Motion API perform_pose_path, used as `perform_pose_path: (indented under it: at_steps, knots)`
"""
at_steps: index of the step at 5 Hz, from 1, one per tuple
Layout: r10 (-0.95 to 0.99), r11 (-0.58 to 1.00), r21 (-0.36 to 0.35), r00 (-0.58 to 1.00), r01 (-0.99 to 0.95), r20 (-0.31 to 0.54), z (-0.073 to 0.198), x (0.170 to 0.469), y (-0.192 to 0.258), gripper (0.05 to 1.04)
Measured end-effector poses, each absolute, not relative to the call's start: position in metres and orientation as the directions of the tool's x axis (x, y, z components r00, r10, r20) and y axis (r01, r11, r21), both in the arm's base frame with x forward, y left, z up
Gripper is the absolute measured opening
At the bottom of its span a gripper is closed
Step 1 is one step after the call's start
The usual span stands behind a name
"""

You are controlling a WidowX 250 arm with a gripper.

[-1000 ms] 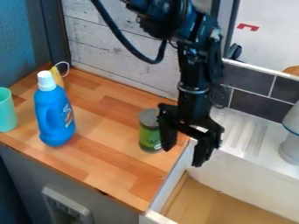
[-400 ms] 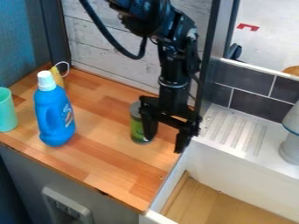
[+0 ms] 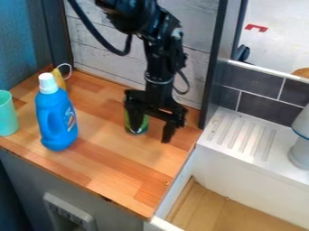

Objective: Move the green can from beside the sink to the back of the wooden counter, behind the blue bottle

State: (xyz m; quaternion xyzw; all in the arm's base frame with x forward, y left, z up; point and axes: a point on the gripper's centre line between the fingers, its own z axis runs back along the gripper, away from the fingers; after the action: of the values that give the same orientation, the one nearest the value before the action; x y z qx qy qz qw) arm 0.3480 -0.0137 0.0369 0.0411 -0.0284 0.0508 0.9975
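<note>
Blue bottle point(image 3: 55, 119) with white cap point(image 3: 48, 84) and mint-green cup point(image 3: 7, 115) at nine o'clock; green can point(image 3: 137, 129), black gripper point(image 3: 152, 135) mid-view. Counter point(image 3: 100, 158): orange-brown patchwork strips. Eleven o'clock: whitish-grey streaked planks point(image 3: 105, 56). Two o'clock: dark-grey tiles point(image 3: 256, 83), pale grid lines. Four o'clock: white sink point(image 3: 253, 177).

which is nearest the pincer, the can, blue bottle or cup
The green can, partly hidden behind the pincer; the blue bottle and mint cup stand well away.

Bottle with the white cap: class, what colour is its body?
The bottle has a bright blue body, which shows best in the camera view.
</note>
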Motion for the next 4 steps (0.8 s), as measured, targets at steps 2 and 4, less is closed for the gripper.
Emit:
perform_pose_path:
  at_steps: [2, 4]
  knots:
    - [0.343, 0.938, -0.019, 0.924, -0.345, 0.171, 0.042, 0.368, 0.04, 1.008]
    - [0.487, 0.872, -0.057, 0.853, -0.485, 0.19, 0.042, 0.375, 0.075, 1.008]
